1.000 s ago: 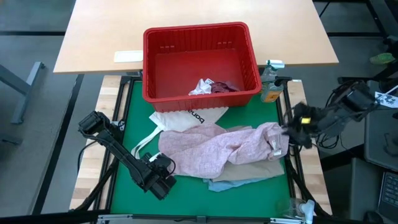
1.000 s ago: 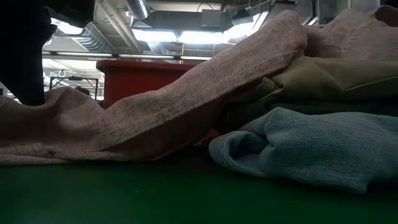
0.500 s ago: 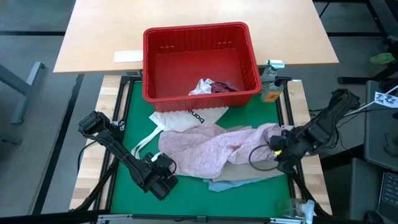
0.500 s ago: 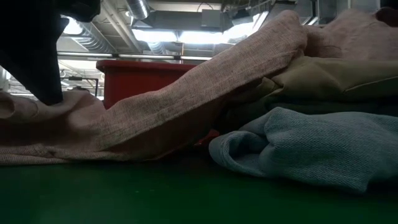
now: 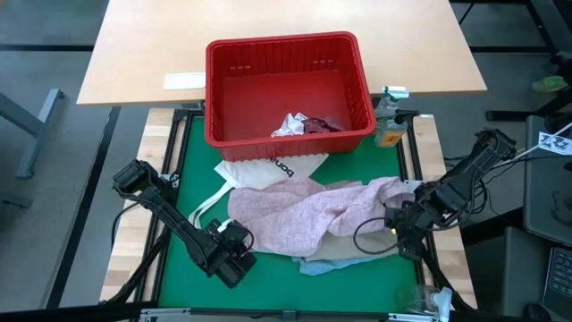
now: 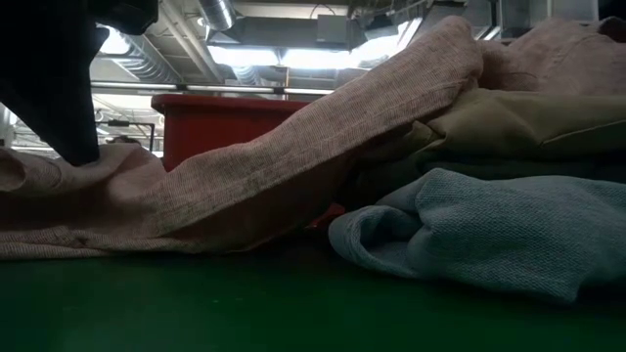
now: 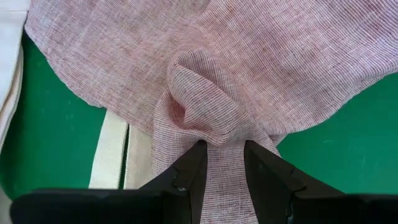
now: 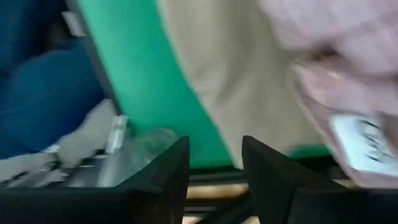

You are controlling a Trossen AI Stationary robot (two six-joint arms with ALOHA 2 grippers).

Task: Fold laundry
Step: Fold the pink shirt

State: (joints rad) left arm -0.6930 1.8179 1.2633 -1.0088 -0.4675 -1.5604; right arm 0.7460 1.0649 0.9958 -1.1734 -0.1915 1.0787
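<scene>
Gripping a bunched fold of the pink garment (image 7: 211,81), the left gripper (image 7: 222,152) has its two dark fingers pressed against either side of a strip of the mottled cloth, low over the green mat (image 5: 174,268) at the near left of the pile. That pink garment lies spread across the middle of the mat, on top of a beige garment (image 5: 357,243) and a light blue garment (image 5: 335,264) that pokes out at the near edge; in the low view the blue one (image 6: 489,235) sits crumpled in front with the beige one (image 6: 509,122) above it. At the pile's right edge the right gripper (image 8: 214,158) hangs with its fingers spread apart and nothing between them, beside the beige cloth and the pink garment's white label (image 8: 364,140). A white tote bag (image 5: 268,170) lies between the pile and the red basket (image 5: 290,130), which holds a small white piece (image 5: 288,123) and a maroon piece (image 5: 323,124). A bottle (image 5: 388,121) stands just right of the basket.
</scene>
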